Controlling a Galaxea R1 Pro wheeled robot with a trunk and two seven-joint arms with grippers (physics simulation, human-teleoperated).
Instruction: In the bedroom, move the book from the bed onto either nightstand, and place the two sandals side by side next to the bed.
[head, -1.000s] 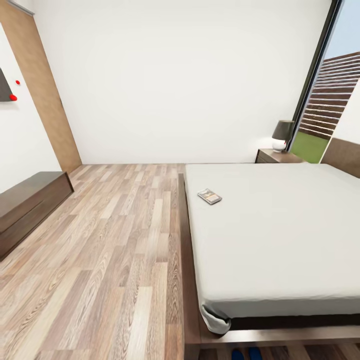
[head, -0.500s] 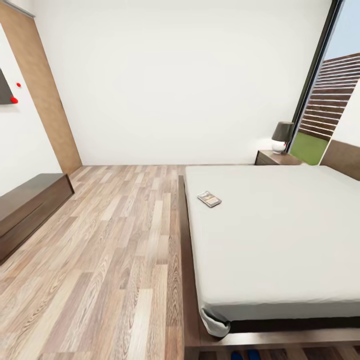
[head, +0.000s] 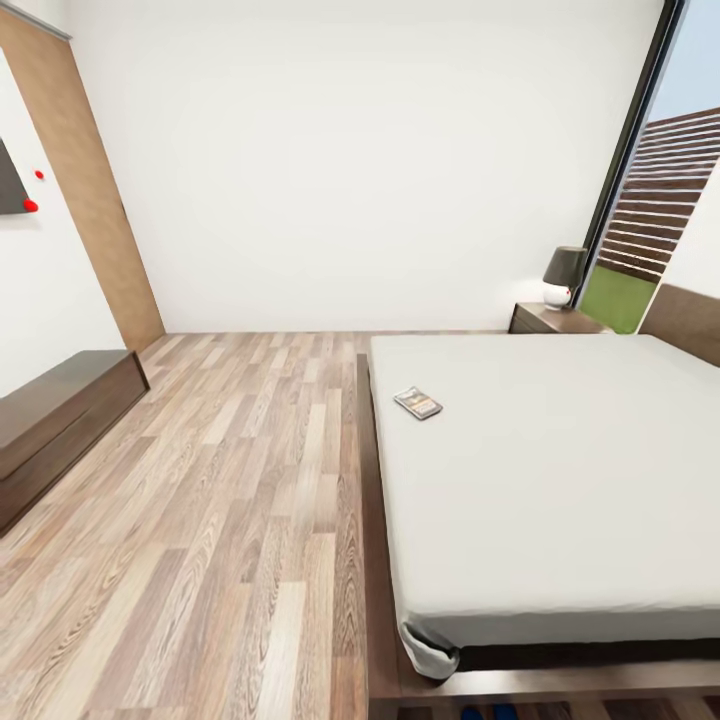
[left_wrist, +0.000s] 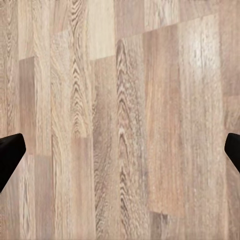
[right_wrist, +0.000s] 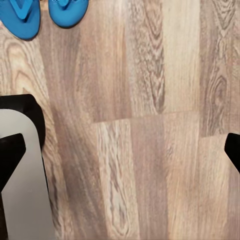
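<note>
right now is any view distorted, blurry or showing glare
Head view: wide-angle stretch, the window frame leans and the bed splays; the book is too soft to read. Both wrist views: a pale patch of glare on the floor in the left one, none in the right; sandals crisp.

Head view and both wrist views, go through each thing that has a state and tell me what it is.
book: lying flat on the bed, near its left edge.
sandals: side by side on the floor.
lamp: upright on the nightstand.
left gripper: open, empty.
right gripper: open, empty.
</note>
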